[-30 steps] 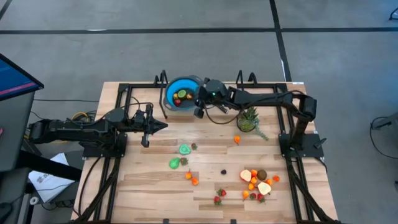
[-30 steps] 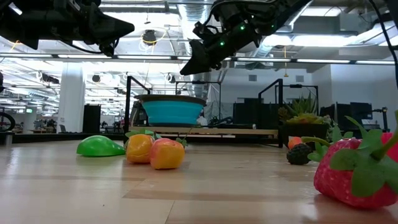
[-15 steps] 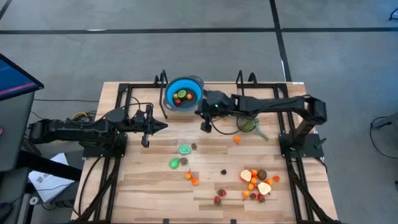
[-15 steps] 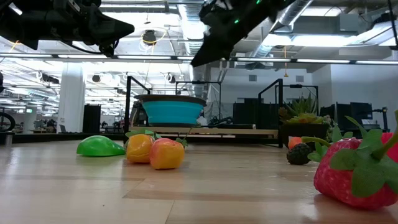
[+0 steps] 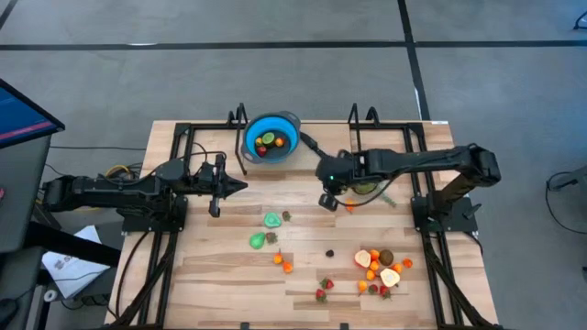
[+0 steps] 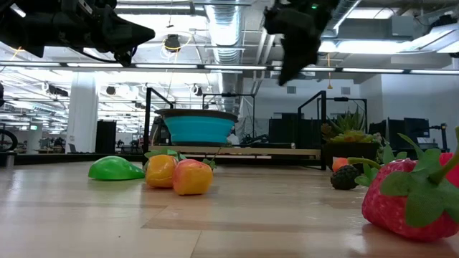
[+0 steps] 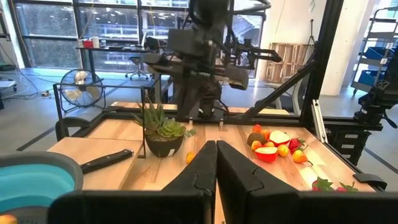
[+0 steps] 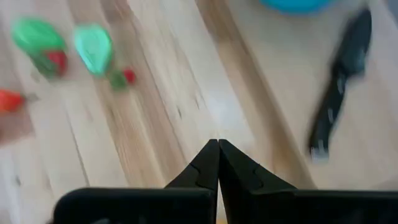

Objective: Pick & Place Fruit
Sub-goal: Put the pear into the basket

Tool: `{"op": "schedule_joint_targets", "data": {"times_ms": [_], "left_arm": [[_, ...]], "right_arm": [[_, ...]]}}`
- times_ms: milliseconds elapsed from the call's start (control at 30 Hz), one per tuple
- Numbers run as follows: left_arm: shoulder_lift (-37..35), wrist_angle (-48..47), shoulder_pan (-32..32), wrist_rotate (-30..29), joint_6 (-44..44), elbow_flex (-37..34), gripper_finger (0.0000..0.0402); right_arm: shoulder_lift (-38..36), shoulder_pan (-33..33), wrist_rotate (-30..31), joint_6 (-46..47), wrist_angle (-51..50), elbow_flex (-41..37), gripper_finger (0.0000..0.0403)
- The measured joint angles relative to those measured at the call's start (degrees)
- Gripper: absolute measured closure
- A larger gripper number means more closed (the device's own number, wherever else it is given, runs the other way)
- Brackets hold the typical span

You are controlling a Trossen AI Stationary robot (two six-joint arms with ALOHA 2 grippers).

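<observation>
fruit (image 5: 378, 268) is mostly lying on the desk (image 5: 229, 266), few sitting in the bowl (image 5: 271, 139), both tools clenched empty.

Overhead: straight down on the whole table (image 5: 220, 266). Low: level at tabletop, close behind a strawberry (image 6: 412, 197), facing the blue bowl (image 6: 199, 129). Wrist views: forward past own fingertips; both share that bowl (image 7: 31, 180).

Red strawberries (image 5: 323, 290), orange pieces (image 5: 282, 263) and green fruit (image 5: 272, 220) dot the pale striped wooden table (image 5: 220, 266) near a blue bowl (image 5: 271, 137) with black handle.
</observation>
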Motion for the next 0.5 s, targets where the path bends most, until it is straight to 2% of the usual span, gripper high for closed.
{"op": "schedule_joint_targets", "data": {"times_ms": [133,500], "left_arm": [[0.00,-0.02,0.01,-0.01,0.00,0.00,0.0399],[-0.02,-0.04,-0.01,-0.01,0.00,0.00,0.0399]], "right_arm": [[-0.71,2.57,0.47,5.59,-3.20,-2.41,0.0402],[-6.29,9.03,1.32,27.55,0.63,-16.78,0.0402]]}}
